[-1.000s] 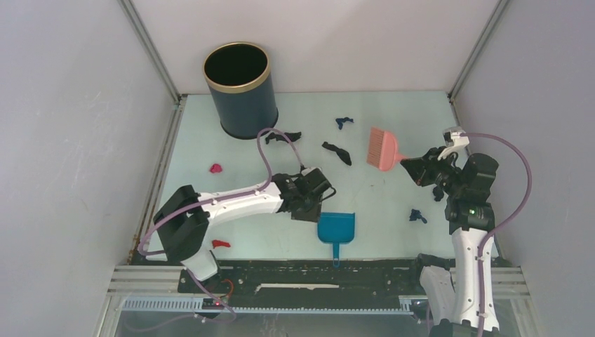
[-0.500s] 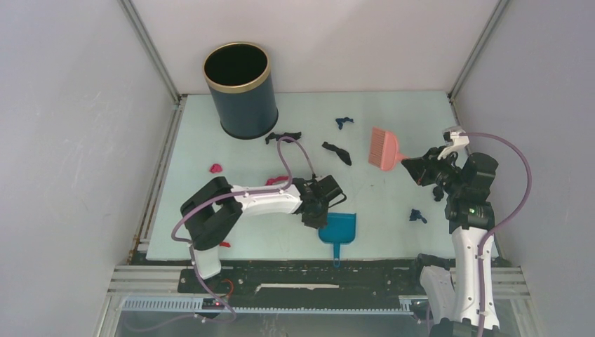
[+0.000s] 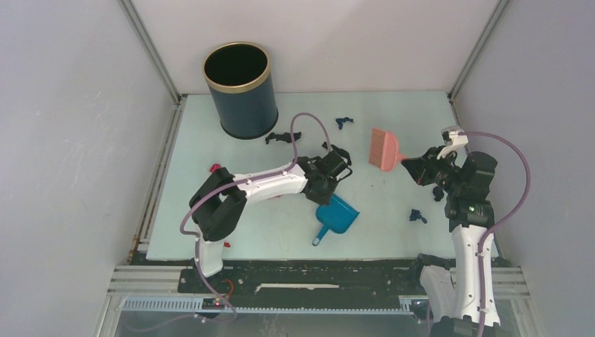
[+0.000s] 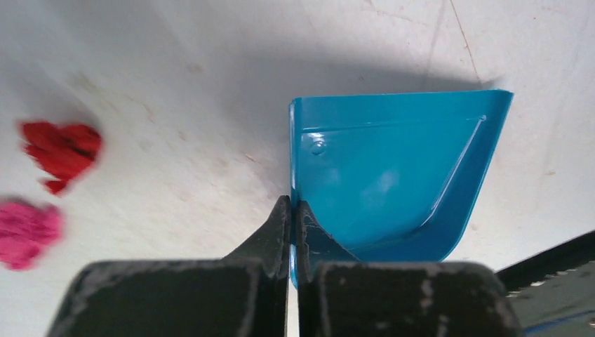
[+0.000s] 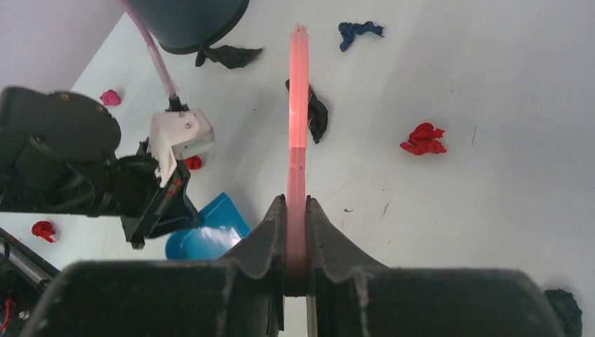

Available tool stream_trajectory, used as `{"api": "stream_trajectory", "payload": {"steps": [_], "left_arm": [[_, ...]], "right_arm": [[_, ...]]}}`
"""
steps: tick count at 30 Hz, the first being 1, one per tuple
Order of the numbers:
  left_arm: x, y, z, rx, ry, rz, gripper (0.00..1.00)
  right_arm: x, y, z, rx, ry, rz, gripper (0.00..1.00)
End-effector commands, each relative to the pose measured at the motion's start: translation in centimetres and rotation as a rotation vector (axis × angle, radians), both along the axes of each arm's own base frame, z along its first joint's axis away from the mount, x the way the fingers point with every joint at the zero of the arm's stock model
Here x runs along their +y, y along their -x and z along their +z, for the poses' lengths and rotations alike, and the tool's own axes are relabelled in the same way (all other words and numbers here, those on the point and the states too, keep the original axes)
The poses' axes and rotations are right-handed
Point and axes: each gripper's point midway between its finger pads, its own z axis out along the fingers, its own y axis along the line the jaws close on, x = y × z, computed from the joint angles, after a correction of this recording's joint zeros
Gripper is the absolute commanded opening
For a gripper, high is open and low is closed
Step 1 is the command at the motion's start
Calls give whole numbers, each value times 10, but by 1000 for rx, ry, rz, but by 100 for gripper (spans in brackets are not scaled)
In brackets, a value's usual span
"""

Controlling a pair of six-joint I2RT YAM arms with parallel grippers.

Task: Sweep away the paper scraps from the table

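Observation:
My left gripper (image 3: pixel 324 198) (image 4: pixel 291 210) is shut on the side wall of the blue dustpan (image 3: pixel 338 215) (image 4: pixel 393 161), which sits at the table's (image 3: pixel 400 105) middle with its handle pointing near-left. Held off the surface at the right is the pink brush (image 3: pixel 384 149) (image 5: pixel 298 98), its handle pinched in my shut right gripper (image 3: pixel 415 168) (image 5: pixel 296 210). Paper scraps lie scattered: some black ones (image 3: pixel 283 137) (image 5: pixel 231 55), a dark blue one (image 3: pixel 343 122) (image 5: pixel 359 29), another dark blue one (image 3: pixel 418 216), a pink one (image 3: pixel 215 168) (image 4: pixel 24 232) and some red ones (image 5: pixel 423 139) (image 4: pixel 62 149).
A dark round bin (image 3: pixel 238 88) with a gold rim stands at the far left of the table. White walls close in the left, back and right sides. A black rail (image 3: pixel 316 274) runs along the near edge by the arm bases.
My left gripper has shut on the dustpan's wall and swung it away from the near edge, turning its handle to the near-left. The right arm and brush have stayed put.

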Motion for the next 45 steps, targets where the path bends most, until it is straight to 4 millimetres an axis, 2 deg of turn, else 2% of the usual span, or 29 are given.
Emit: {"api": "stream_trajectory", "payload": {"steps": [1, 3, 4, 7, 9, 11, 13, 14, 15, 16, 18, 21, 25, 30, 34, 38, 45], "left_arm": [[8, -33, 23, -146, -113, -270, 0], [8, -39, 24, -113, -122, -298, 1], [5, -39, 26, -88, -103, -317, 5], [0, -47, 33, -106, -80, -318, 33], [8, -65, 46, -191, -128, -223, 43], [14, -70, 61, -242, -123, -148, 50], [5, -65, 86, -319, 13, -94, 53], [6, -47, 80, -342, 77, -105, 56], [-5, -42, 104, -420, 197, -103, 61], [0, -20, 94, -458, 251, -124, 72], [3, 3, 108, -548, 389, -126, 81], [16, 16, 99, -549, 451, -87, 82], [22, 32, 82, -593, 496, -160, 80], [32, 29, 56, -633, 426, -196, 76], [26, 32, 39, -639, 426, -266, 73], [23, 37, 27, -632, 456, -289, 72], [17, 40, 17, -603, 449, -324, 65]], "right_arm": [[0, -3, 3, -29, 21, 14, 0], [0, -4, 2, -23, 23, 11, 0], [-1, -4, 0, -19, 22, 11, 0], [-1, -5, -1, -12, 22, 11, 0], [-1, -5, -2, -10, 24, 11, 0], [-3, -5, -3, -8, 27, 5, 0], [-4, -6, -4, -9, 28, 2, 0], [-4, -6, -5, -8, 27, 1, 0], [-4, -6, -5, -9, 28, 1, 0], [-4, -6, -5, -8, 28, 3, 0], [-3, -6, -6, -9, 31, 14, 0], [0, -6, -9, 1, 26, 33, 0], [1, -7, -10, -4, 40, 51, 0], [3, -5, -9, -14, 48, 67, 0], [5, 0, -3, -41, 57, 75, 0], [4, 0, -6, -38, 47, 79, 0], [4, -3, -9, -22, 32, 83, 0]]}}
